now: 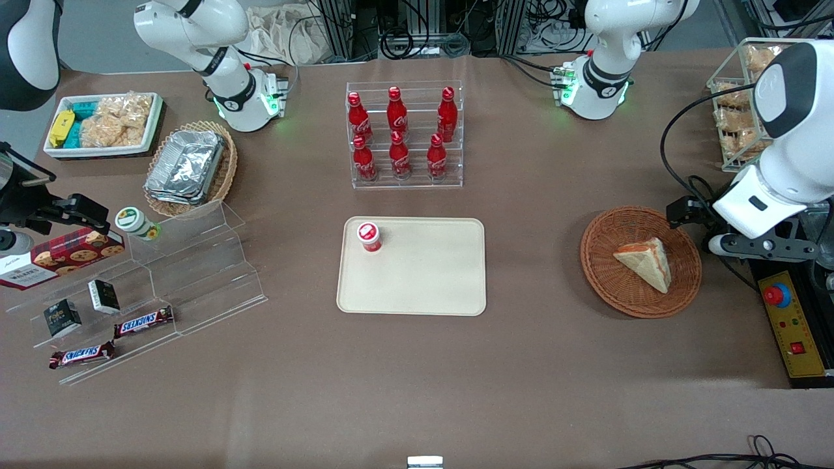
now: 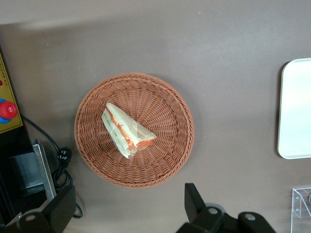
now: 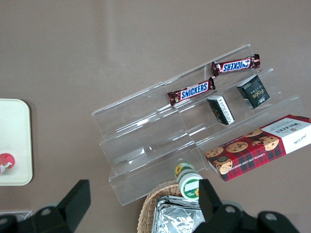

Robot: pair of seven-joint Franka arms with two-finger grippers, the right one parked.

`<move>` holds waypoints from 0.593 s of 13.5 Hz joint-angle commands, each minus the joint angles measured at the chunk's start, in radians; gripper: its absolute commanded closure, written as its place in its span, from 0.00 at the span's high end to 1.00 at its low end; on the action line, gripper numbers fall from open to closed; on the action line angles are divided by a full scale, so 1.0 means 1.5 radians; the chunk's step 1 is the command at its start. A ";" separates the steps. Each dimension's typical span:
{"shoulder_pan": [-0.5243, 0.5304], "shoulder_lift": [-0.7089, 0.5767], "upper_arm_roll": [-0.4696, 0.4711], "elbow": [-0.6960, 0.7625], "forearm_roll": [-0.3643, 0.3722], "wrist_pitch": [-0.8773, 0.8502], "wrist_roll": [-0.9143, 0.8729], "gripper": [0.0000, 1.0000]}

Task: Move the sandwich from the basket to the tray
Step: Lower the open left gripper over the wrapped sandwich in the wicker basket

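**A:** Starting nearest the front camera, what do we have? Bare brown table [image 1: 404,384], then the tray [image 1: 417,286], with one small red-capped bottle [image 1: 369,236] standing at the corner toward the parked arm's end. Most of the tray's surface is free.

**B:** And about level with it, toward the working arm's end, sits the basket [image 1: 603,286]. The sandwich [image 1: 646,262] lies inside it, roughly central, on its side, with the orange and green filling edge showing clearly in the wrist view [image 2: 127,130].

**A:** So nothing is lifted yet. We judge we are at the approach step: the gripper [image 2: 126,211] hangs above the table just beside the basket's rim [image 2: 136,182], off the sandwich and not touching it.

**B:** Its two fingers stand wide apart, with nothing between them. One fingertip [image 2: 60,208] shows near the control box [image 1: 796,326], the other [image 2: 193,199] on the tray's side.

**A:** We would say the next move calls for centring over the wedge, then coming down so the fingers straddle the bread faces.

**B:** Agreed, and a gentle close, since we expect the bread to squash. After that, lift clear of the rim and carry toward the tray's open area, away from the bottle.

**A:** Farther off, the rack of red bottles [image 1: 404,133] stays out of our path.
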 commanded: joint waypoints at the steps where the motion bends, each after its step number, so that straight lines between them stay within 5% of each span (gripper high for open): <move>1: 0.003 0.000 0.002 0.011 -0.004 -0.032 0.004 1.00; 4: 0.004 0.023 0.004 0.012 -0.003 -0.054 -0.023 1.00; 8: 0.005 0.023 0.008 -0.064 -0.002 -0.010 -0.311 1.00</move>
